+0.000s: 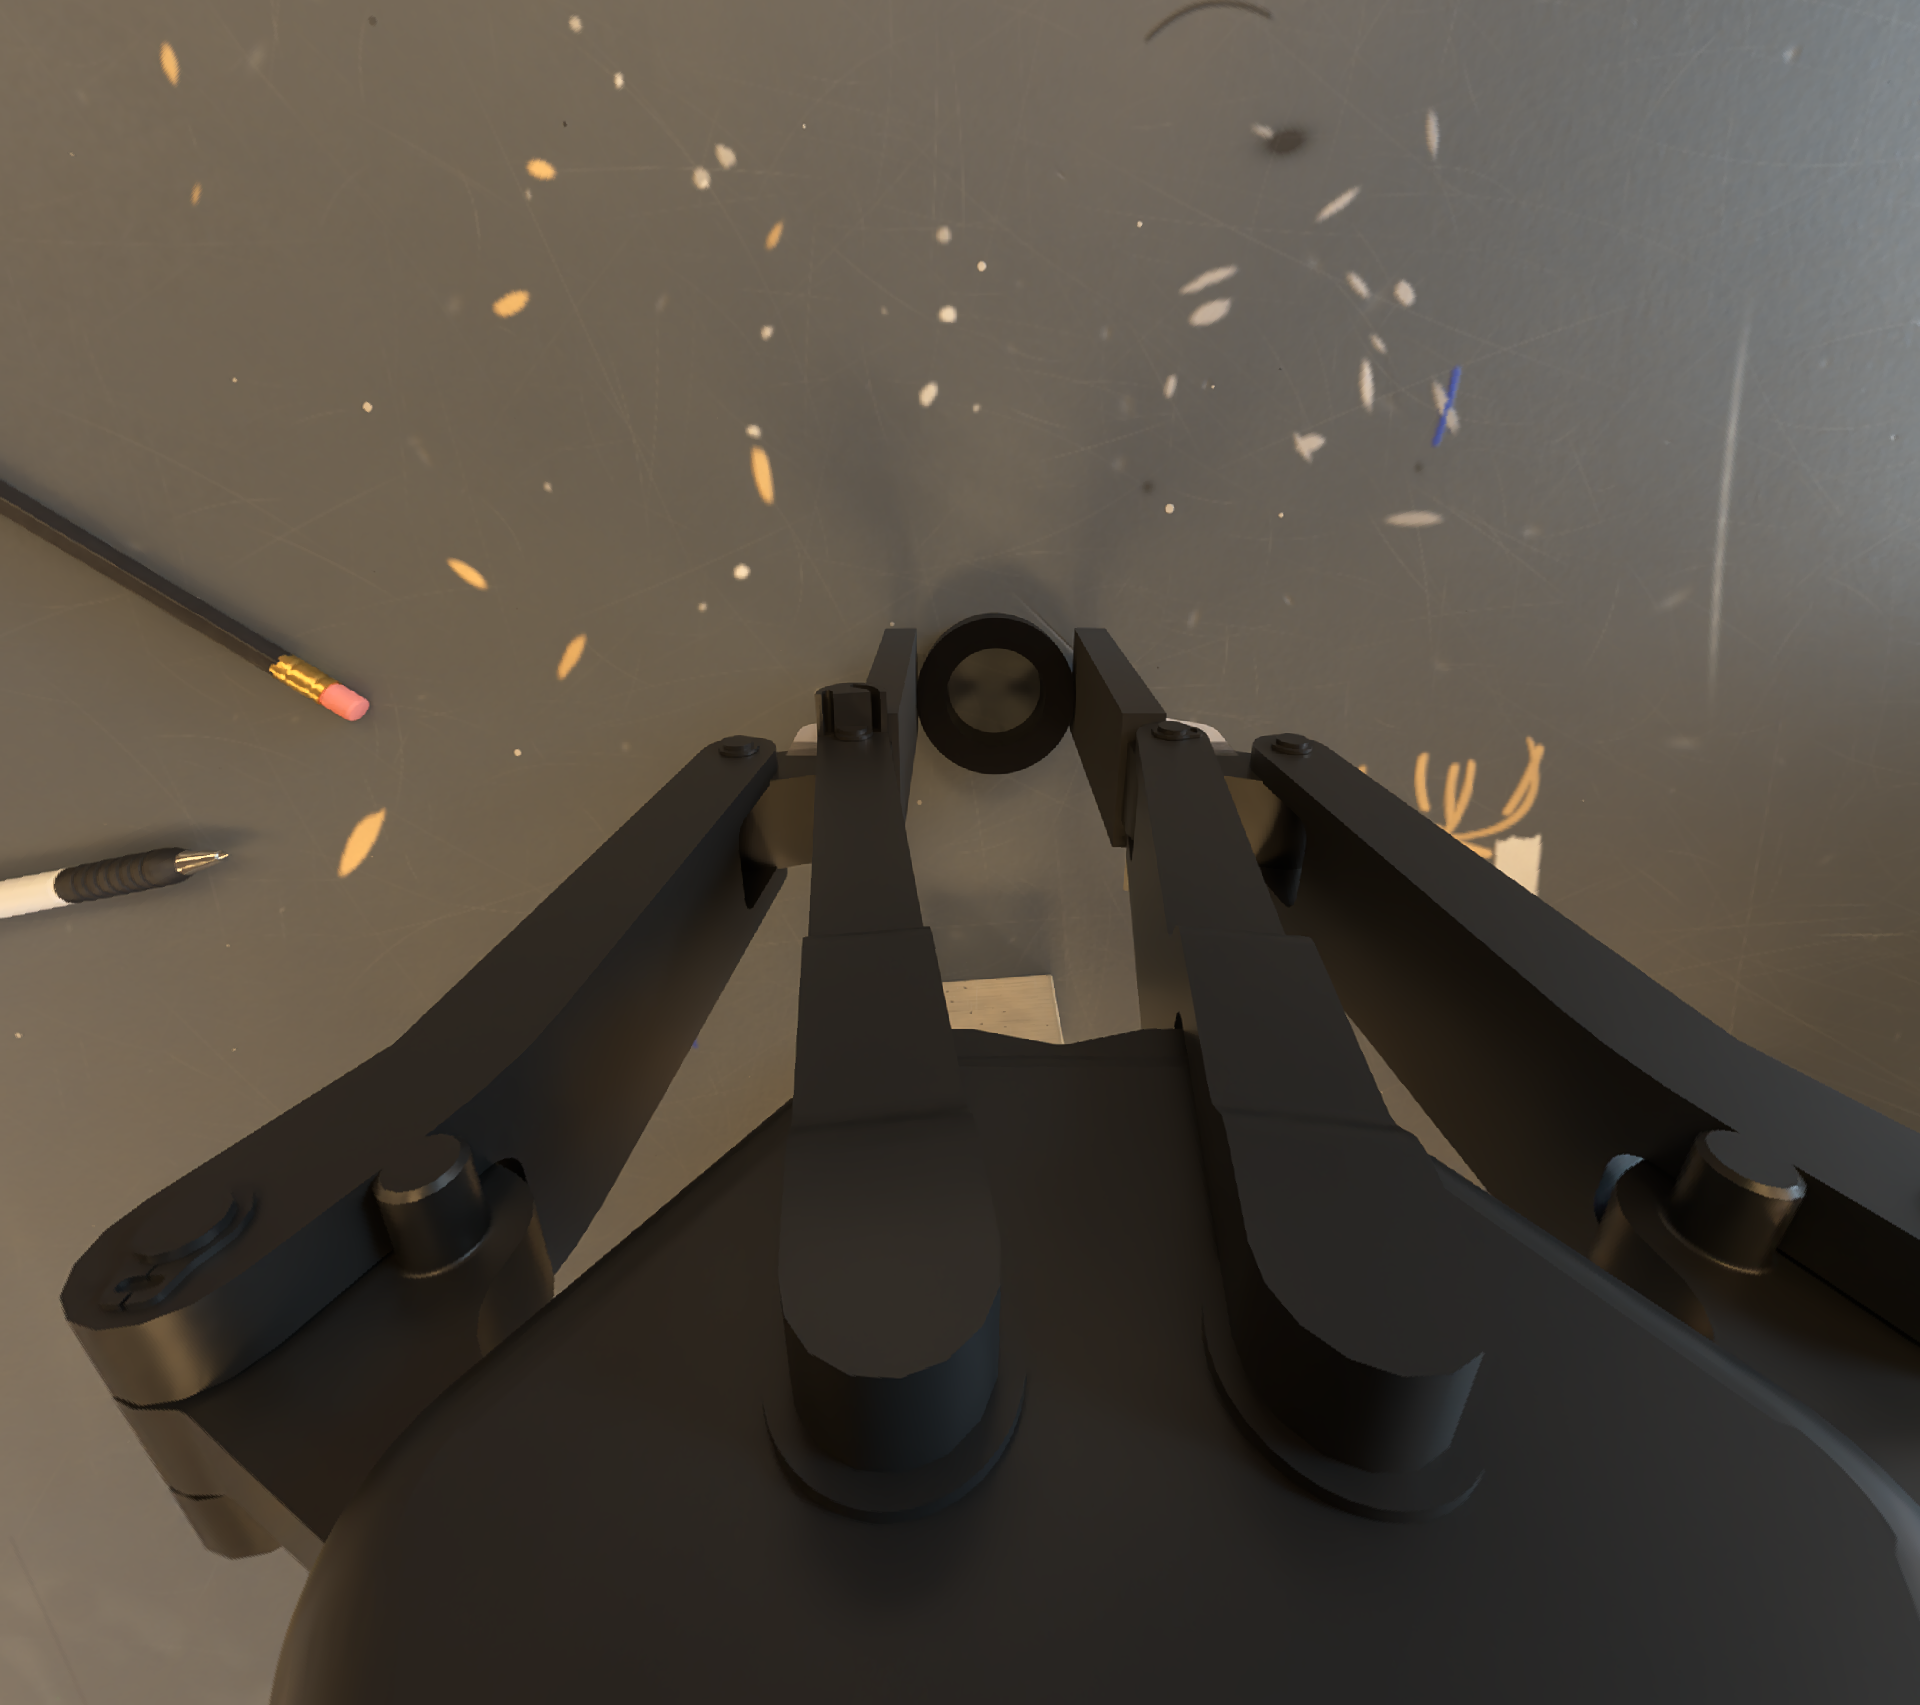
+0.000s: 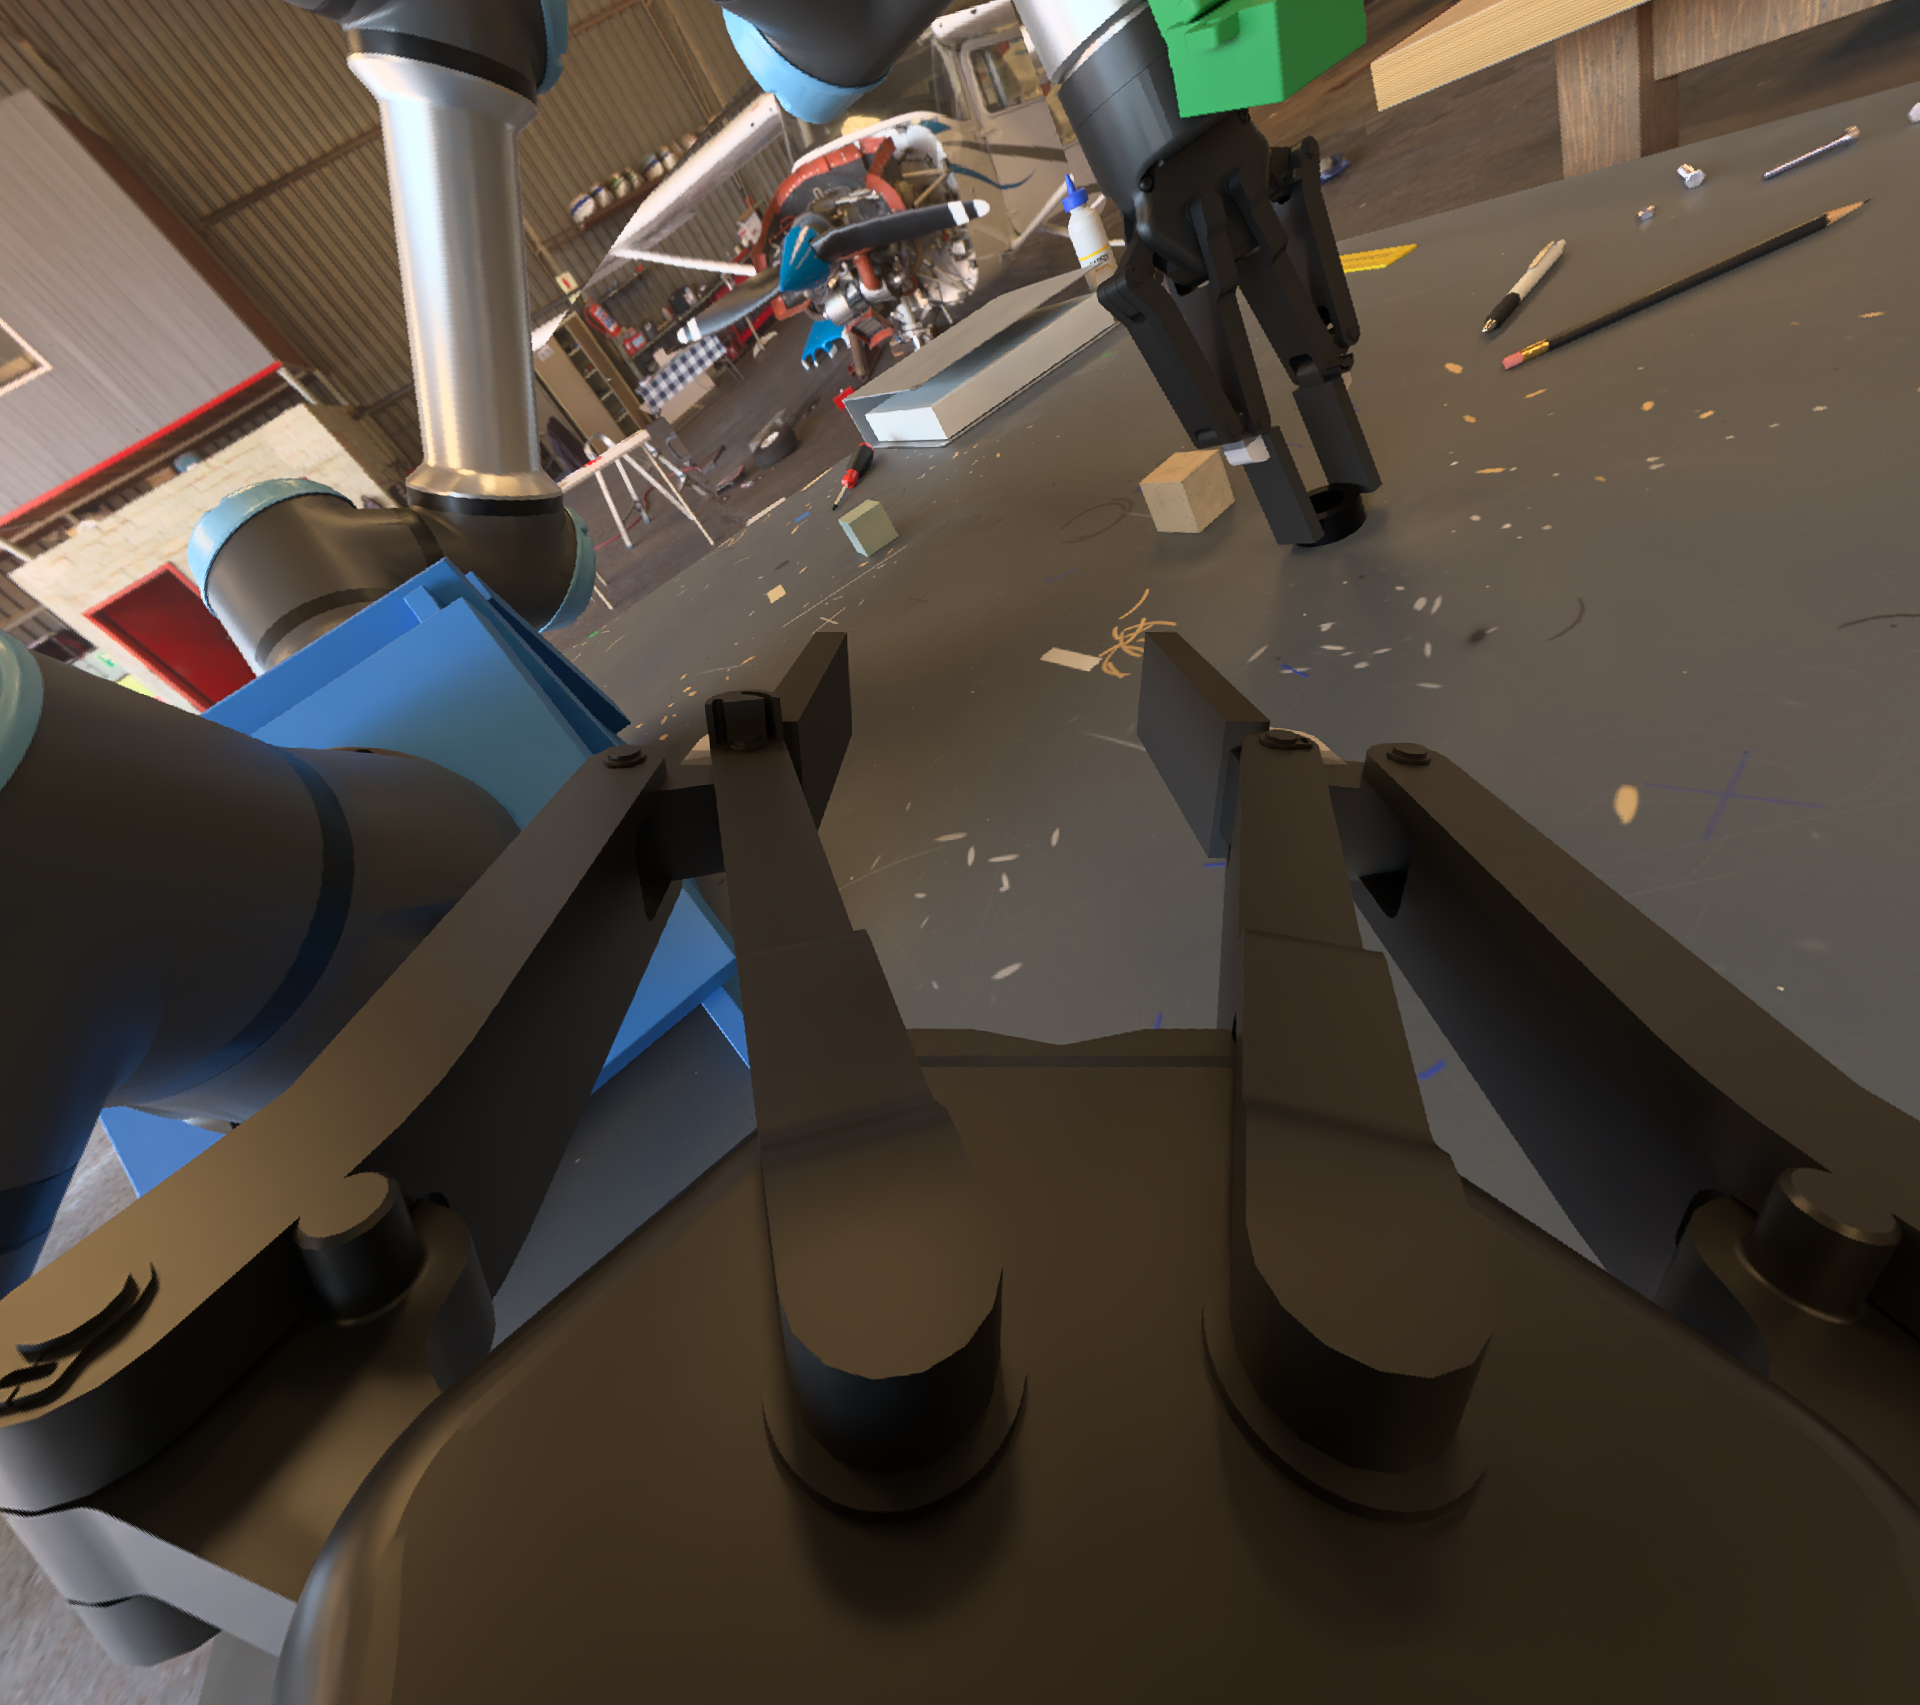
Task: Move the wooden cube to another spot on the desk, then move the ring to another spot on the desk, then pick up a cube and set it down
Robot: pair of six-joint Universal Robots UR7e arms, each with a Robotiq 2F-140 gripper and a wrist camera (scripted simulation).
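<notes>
The left gripper point(image 1: 995, 694) points down at a dark grey desk point(image 1: 935, 201), its two flat black pads straddling a black ring point(image 1: 995, 692) that lies flat on the surface. The left pad looks to be touching the ring's side; a thin gap shows at the right pad, so whether the ring is truly pinched cannot be told. The ring is a short, thick, matte tube, and the desk shows through its hole. Behind the fingers, only a pale sliver of the wooden cube point(image 1: 1003, 1003) shows, the rest hidden by the gripper body. At the left edge a black pencil point(image 1: 187, 606) with a pink eraser and a white pen point(image 1: 104, 881) with a ribbed black grip are both cut off. The desk is scuffed and flecked with orange and white chips. From the right wrist view, the right gripper point(image 2: 992, 705) hangs spread wide and empty above the desk. Farther off, the left gripper point(image 2: 1320, 502) hides most of the ring point(image 2: 1335, 512), and the wooden cube point(image 2: 1187, 492), light and plain, sits just beside it. A smaller pale green cube point(image 2: 868, 527) rests well apart. An open-ended grey metal channel point(image 2: 977, 382) lies beyond; its inside is hard to see.
</notes>
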